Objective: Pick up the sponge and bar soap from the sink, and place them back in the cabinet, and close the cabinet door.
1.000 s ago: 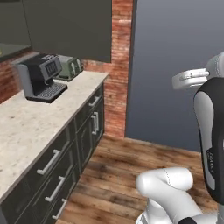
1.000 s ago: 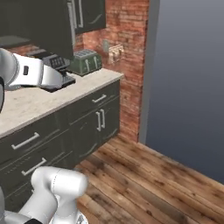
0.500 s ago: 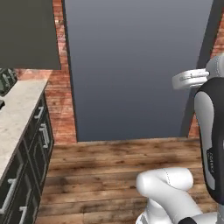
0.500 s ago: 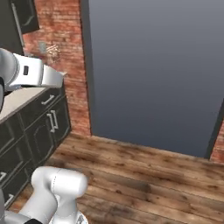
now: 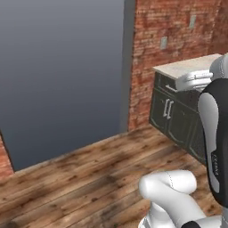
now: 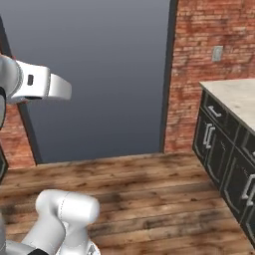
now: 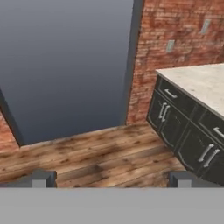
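Note:
The sponge, the bar soap, the sink, the cabinet and its door are all out of view. In the hand view my gripper (image 7: 112, 179) is open, its two dark fingertips (image 7: 41, 178) set wide apart with nothing between them. It hangs in the air over the wooden floor (image 7: 100, 148) and faces a large flat grey wall panel (image 7: 65, 65). My white arm rises at the right of the left base view and at the left of the right base view.
A low counter with a pale stone top (image 6: 234, 97) and dark drawers and doors with silver pulls (image 7: 168, 116) stands at the right. Behind it is a red brick wall (image 5: 173, 31). Open wooden floor (image 6: 149, 189) lies ahead of the base.
The whole picture has swung sideways, so the camera has turned with the base. The counter with the coffee machine has gone from view, and the grey panel has shifted left and another counter has come in.

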